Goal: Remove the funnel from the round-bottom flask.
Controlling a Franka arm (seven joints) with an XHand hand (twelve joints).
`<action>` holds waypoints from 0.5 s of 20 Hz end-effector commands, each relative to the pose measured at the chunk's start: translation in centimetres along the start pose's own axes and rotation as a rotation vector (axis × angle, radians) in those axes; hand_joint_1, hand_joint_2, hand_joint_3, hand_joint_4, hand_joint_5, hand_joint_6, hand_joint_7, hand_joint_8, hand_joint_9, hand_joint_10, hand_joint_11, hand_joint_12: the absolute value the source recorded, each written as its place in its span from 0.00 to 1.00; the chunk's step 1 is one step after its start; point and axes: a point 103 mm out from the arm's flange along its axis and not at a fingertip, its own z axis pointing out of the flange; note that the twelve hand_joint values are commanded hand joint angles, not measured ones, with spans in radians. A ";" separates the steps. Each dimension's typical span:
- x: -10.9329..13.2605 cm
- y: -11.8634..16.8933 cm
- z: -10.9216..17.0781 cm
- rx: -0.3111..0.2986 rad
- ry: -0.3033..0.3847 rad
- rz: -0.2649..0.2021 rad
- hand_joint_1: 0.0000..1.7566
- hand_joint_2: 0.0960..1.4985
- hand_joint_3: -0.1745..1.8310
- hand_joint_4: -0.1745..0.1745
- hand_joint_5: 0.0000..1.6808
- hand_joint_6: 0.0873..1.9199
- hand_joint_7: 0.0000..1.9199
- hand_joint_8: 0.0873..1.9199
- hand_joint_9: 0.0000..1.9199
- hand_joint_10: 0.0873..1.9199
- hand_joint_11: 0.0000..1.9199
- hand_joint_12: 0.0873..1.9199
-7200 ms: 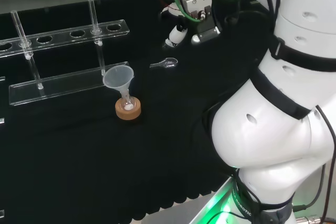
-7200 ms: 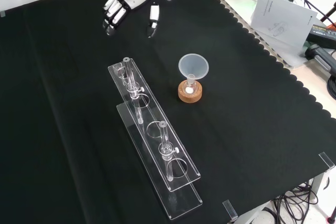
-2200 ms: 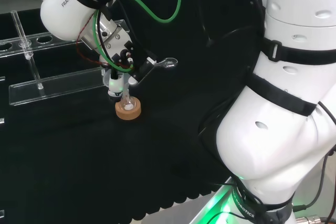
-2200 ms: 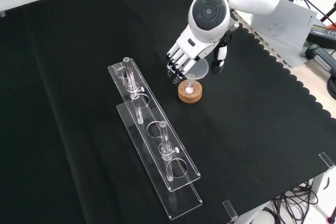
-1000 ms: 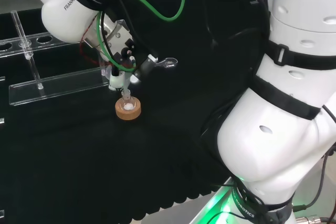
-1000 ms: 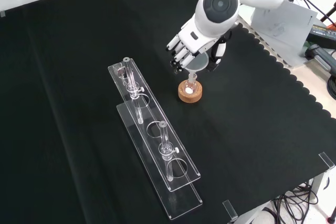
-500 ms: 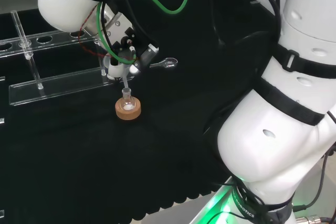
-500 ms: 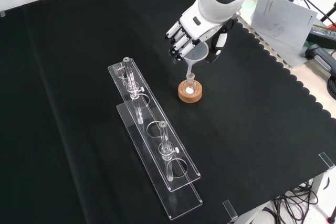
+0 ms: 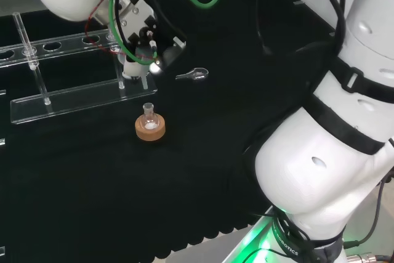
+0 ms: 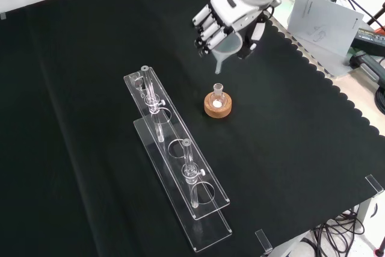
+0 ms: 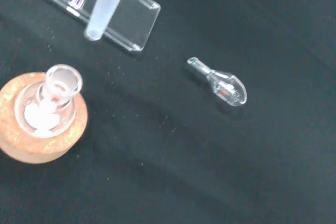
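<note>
My hand (image 10: 231,4) is shut on the clear funnel (image 10: 227,45), fingers on one side of the cone and the thumb on the other. The funnel hangs in the air, its stem tip a short way above and beside the mouth of the small round-bottom flask (image 10: 217,92). The flask stands upright on its cork ring (image 10: 218,106) with a little white powder in its bulb. In the wrist view the funnel stem (image 11: 100,17) is clear of the flask neck (image 11: 63,80). In the head view my hand (image 9: 146,48) hovers above and behind the flask (image 9: 148,114).
A long clear test tube rack (image 10: 174,161) with a few tubes lies left of the flask in the front view. Another small clear flask (image 9: 194,74) lies on the cloth right of the hand in the head view. Papers (image 10: 322,19) lie beyond the cloth's scalloped edge.
The hand closed on the funnel and lifted it: its stem has come up out of the flask neck and now hangs free above it. Flask and cork ring stayed in place.
</note>
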 end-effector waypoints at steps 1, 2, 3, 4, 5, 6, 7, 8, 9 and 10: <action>-2.8 -0.3 -2.3 -0.016 0.028 0.037 0.40 0.52 0.30 0.49 0.40 0.05 0.37 0.30 0.58 0.19 0.32 0.65; -3.2 -0.2 -2.6 -0.021 0.030 0.042 0.40 0.52 0.30 0.48 0.40 0.05 0.37 0.30 0.58 0.19 0.32 0.65; -3.7 0.0 -2.8 -0.024 0.031 0.047 0.40 0.52 0.30 0.48 0.40 0.05 0.37 0.30 0.58 0.19 0.32 0.65; -4.2 0.2 -3.0 -0.027 0.035 0.052 0.40 0.52 0.30 0.48 0.40 0.05 0.37 0.30 0.58 0.19 0.31 0.65; -4.8 0.4 -3.2 -0.031 0.041 0.056 0.40 0.52 0.30 0.48 0.40 0.05 0.37 0.30 0.58 0.19 0.31 0.65; -5.2 0.7 -3.4 -0.036 0.044 0.058 0.40 0.52 0.30 0.48 0.40 0.05 0.37 0.30 0.58 0.19 0.31 0.65; -5.7 0.9 -3.6 -0.042 0.046 0.061 0.40 0.52 0.30 0.48 0.40 0.05 0.37 0.30 0.58 0.19 0.31 0.65; -6.0 1.2 -3.7 -0.046 0.049 0.063 0.40 0.52 0.30 0.48 0.40 0.05 0.37 0.30 0.58 0.19 0.31 0.65; -6.4 1.4 -3.8 -0.049 0.051 0.063 0.40 0.52 0.30 0.48 0.39 0.05 0.37 0.31 0.58 0.19 0.31 0.65; -6.6 1.7 -3.9 -0.053 0.055 0.062 0.40 0.52 0.30 0.48 0.39 0.05 0.37 0.31 0.58 0.19 0.31 0.65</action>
